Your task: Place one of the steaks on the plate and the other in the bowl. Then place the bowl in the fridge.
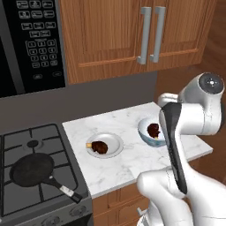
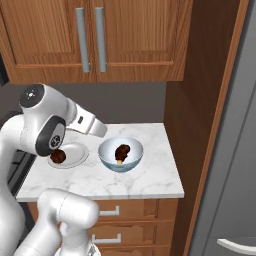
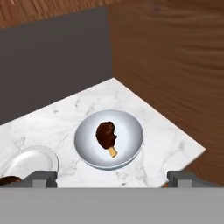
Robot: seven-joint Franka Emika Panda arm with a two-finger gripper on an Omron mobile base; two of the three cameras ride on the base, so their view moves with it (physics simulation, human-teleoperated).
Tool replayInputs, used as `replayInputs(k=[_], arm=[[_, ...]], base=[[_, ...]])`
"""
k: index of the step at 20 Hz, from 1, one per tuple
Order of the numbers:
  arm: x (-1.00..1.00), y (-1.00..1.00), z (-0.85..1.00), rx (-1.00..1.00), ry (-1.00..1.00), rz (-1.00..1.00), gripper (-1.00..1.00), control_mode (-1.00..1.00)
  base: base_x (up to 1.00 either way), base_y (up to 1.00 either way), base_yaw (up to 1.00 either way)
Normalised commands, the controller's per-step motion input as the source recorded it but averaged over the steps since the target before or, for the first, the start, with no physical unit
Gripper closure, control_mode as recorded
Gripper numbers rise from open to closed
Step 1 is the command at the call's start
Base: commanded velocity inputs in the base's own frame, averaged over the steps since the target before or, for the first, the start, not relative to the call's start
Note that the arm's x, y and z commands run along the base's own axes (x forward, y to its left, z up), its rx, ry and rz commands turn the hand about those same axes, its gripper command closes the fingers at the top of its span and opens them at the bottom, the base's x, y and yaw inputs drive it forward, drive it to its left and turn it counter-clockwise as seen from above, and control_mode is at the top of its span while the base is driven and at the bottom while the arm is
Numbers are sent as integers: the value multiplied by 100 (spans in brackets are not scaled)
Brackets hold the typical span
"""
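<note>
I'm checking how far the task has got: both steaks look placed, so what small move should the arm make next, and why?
Probably lower the open gripper toward the rim of the bowl to grasp it. One steak lies on the plate, the other steak sits in the bowl, and the gripper hangs above the bowl holding nothing. The bowl stands on the counter, so the fridge step remains.

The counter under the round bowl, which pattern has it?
White marble counter with grey veins, clearest in the hand view.
</note>
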Motion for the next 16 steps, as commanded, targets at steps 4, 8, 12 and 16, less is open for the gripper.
replayInputs(k=[4,8,12,16], arm=[[-57,2,16,0,22,20,-100,-100],[-55,9,0,0,7,18,-100,-100],[-62,42,-2,0,-10,12,-100,-100],[-64,56,-4,0,-13,13,-100,-100]], base=[[0,0,0],[0,0,0],[0,0,0],[0,0,0]])
